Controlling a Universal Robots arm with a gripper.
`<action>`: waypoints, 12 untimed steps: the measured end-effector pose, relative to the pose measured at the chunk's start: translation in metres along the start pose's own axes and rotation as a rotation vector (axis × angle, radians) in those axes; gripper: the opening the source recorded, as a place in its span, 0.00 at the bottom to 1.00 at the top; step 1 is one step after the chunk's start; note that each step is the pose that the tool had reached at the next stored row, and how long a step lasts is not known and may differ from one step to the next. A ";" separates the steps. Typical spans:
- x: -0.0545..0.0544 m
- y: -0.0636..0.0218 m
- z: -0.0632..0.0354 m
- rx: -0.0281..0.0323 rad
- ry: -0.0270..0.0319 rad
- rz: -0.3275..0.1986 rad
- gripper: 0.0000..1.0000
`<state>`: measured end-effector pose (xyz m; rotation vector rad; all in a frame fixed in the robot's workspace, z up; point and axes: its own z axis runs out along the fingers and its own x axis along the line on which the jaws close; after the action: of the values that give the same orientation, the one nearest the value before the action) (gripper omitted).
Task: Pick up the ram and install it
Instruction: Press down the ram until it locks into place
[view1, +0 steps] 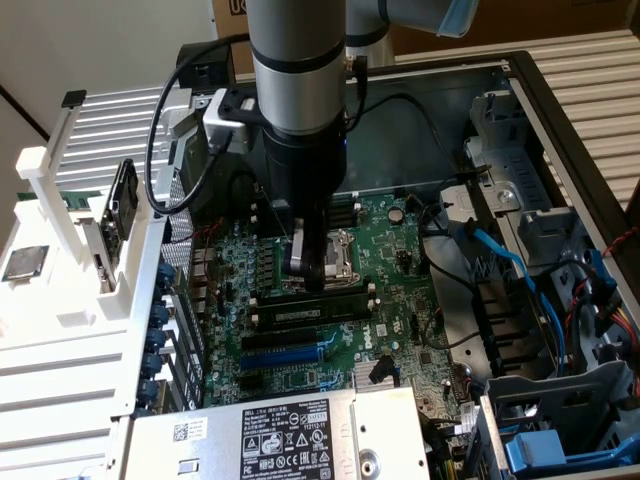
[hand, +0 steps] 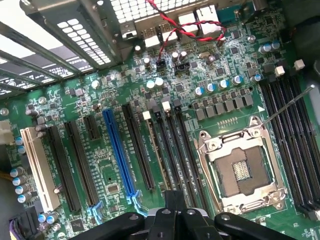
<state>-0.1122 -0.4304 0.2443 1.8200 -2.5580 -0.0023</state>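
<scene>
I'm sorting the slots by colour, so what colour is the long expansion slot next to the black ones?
Blue; the expansion slot shows best in the wrist view.

An open computer case lies on its side with the green motherboard exposed in the middle of the exterior view. An empty CPU socket with a metal retention frame sits at the centre right of the wrist view. A blue expansion slot runs beside several black slots and a white slot. Red and black twisted wires cross the board near its rear ports. At the lower middle of the exterior view sits the power supply with a black label. Blue cables trail at right; a white rack stands at left.
</scene>
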 end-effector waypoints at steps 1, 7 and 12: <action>0.000 0.0000 0.0002 0.0000 -0.0001 0.019 0.10; 0.000 0.0000 0.0010 -0.0001 -0.0004 0.124 0.10; 0.000 0.0000 0.0017 -0.0001 -0.0007 0.247 0.10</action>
<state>-0.1122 -0.4304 0.2426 1.4918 -2.7627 -0.0026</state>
